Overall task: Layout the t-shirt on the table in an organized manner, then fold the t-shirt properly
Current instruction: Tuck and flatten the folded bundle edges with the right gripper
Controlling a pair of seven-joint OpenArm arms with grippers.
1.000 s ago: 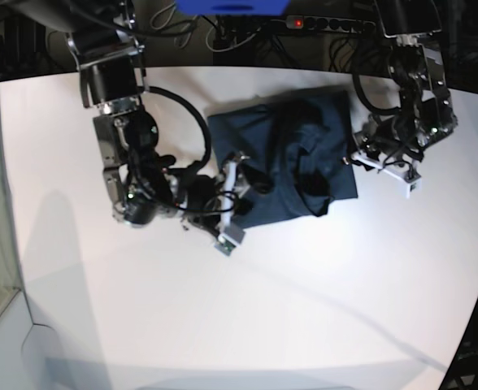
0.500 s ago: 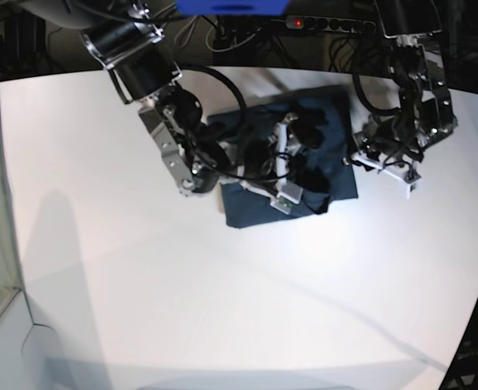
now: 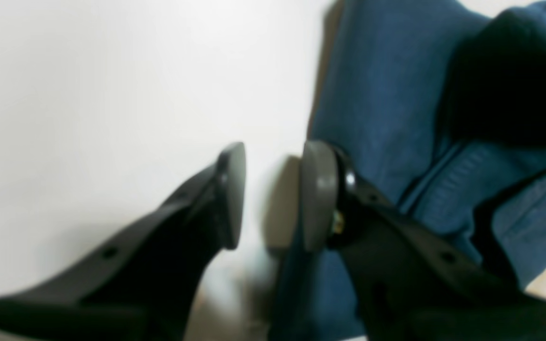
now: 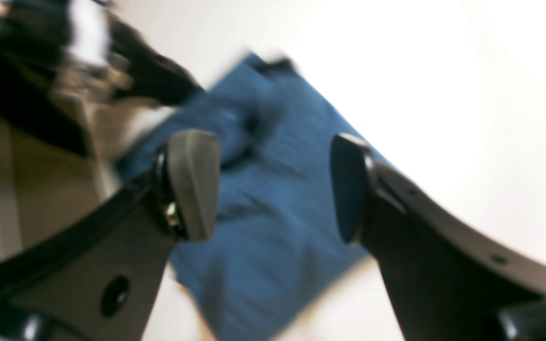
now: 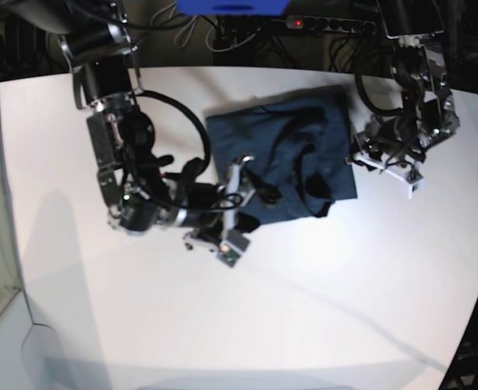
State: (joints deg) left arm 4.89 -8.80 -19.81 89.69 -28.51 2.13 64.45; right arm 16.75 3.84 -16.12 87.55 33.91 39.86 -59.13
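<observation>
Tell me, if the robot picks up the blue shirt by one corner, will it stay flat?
Probably not. The t-shirt already lies in soft creases and folds, so it would likely droop and unfold. It looks thin, so probably light.

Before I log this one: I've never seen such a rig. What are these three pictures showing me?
Two robot arms work over a white table. The base view looks down from above; the other two pictures come from cameras on each wrist, looking past the fingers. A dark navy t-shirt, partly folded, lies on the table. The right gripper sits at the shirt's near-left edge, jaws wide open, holding nothing. The left gripper stands at the shirt's opposite edge, jaws slightly apart, also empty.
</observation>
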